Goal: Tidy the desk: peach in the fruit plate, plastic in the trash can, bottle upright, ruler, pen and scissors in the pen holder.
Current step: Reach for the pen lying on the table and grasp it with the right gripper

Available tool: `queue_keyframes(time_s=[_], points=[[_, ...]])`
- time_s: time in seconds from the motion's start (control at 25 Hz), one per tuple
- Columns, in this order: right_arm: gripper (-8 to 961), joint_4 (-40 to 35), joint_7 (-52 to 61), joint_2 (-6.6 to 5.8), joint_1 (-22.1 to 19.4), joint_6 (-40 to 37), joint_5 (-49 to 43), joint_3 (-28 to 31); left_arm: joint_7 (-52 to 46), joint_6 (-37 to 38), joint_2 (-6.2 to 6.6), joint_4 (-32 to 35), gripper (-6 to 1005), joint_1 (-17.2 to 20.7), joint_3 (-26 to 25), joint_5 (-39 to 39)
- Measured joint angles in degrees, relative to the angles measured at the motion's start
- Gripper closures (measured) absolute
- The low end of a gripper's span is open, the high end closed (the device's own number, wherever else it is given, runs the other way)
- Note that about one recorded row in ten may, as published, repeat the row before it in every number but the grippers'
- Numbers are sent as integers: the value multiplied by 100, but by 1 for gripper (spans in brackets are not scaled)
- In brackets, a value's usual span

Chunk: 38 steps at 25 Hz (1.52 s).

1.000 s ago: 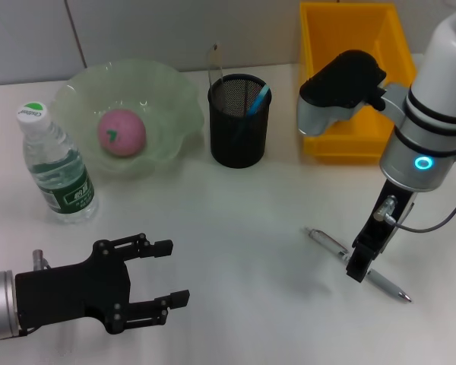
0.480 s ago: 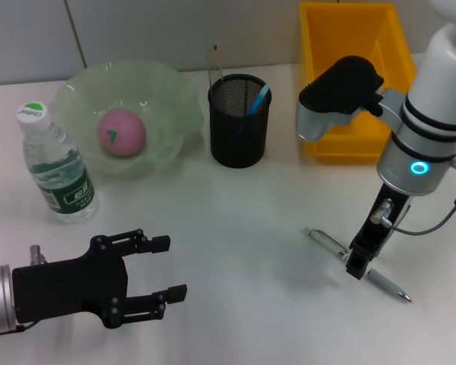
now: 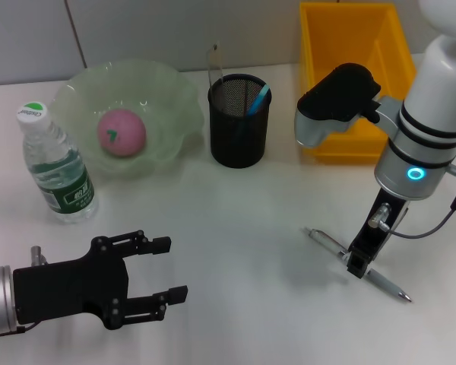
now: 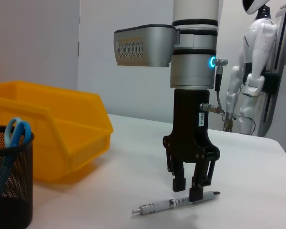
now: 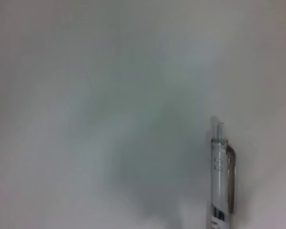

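Observation:
The silver pen [image 3: 330, 245] [image 4: 174, 203] [image 5: 221, 181] lies on the white desk [image 3: 243, 228] at the right. My right gripper [image 3: 357, 266] [image 4: 188, 189] stands upright over its middle, closing, one finger on each side. My left gripper [image 3: 172, 268] hovers open near the front left, holding nothing. The pink peach [image 3: 121, 131] rests in the pale green fruit plate [image 3: 76, 87]. The bottle [image 3: 57, 167] stands upright. The black pen holder [image 3: 239, 129] [image 4: 9, 186] contains the blue scissors [image 3: 260, 97] [image 4: 12, 133] and clear ruler [image 3: 213, 65]. The yellow trash can [image 3: 349, 46] [image 4: 52, 143] stands behind. The plastic is out of view.
A cable [image 3: 441, 220] loops from my right wrist beside the gripper. Bare tabletop lies between the two grippers and in front of the pen holder. A white humanoid robot [image 4: 257, 62] stands beyond the table in the left wrist view.
My right arm has shifted slightly left and its gripper sits a little lower over the pen. My left gripper has not moved. The pen has not moved.

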Motion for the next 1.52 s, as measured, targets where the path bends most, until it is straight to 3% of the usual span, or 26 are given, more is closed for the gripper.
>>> queue_keyframes(time_s=[0.64,0.76,1.52], points=[[597,97,-6,1,-13,124,0,-121,-32,5,-6,0,246,2,18,1],[694,139,-5,1,12,125,-1,-151,-32,28,-4,0,246,9,17,1],[713,141,46,10,36,168,-1,-259,-30,61,1,0,246,1,17,1]])
